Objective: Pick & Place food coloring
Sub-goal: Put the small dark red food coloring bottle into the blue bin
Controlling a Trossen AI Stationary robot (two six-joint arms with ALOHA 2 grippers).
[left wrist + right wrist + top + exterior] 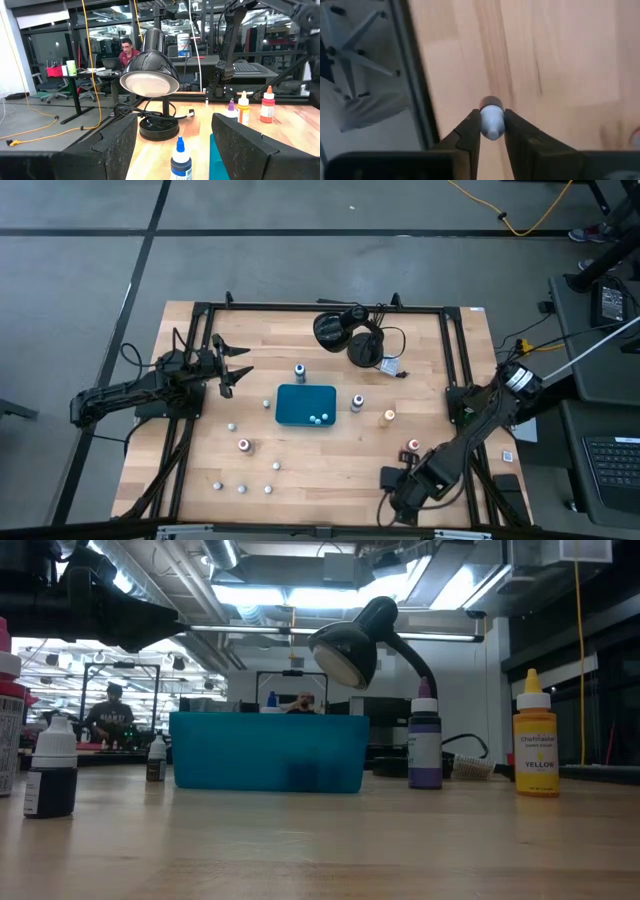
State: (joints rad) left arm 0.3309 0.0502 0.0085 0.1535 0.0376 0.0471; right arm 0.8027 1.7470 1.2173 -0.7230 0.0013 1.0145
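Note:
The food coloring bottles stand scattered on the wooden table. In the high view a blue-topped one (pixel 299 370), a purple one (pixel 357 402), an orange one (pixel 389 416) and a red one (pixel 413 446) ring the teal tray (pixel 296 402). Three tiny pale bottles (pixel 318 418) lie in the tray. Several more stand near the front left (pixel 243 445). My right gripper (pixel 390 479), near the table's near edge, is shut on a tiny white-capped bottle (pixel 491 123). My left gripper (pixel 237 366) hovers open to the tray's left, and the blue-topped bottle (pixel 180 160) shows ahead of it. My right gripper pinches the tiny bottle at its white cap (pixel 491 120) between the two fingertips (pixel 471 131), coming from above and pointing down at the table. The cap faces the wrist camera and the darker body shows behind it. Whether the bottle's base still touches the wood cannot be told.
A black desk lamp (pixel 350 335) with its cord stands at the table's far side, behind the tray. In the low view a purple bottle (pixel 424 745) and a yellow one (pixel 536 745) stand to the right of the tray (pixel 268 752). A black frame (pixel 455 360) borders the table.

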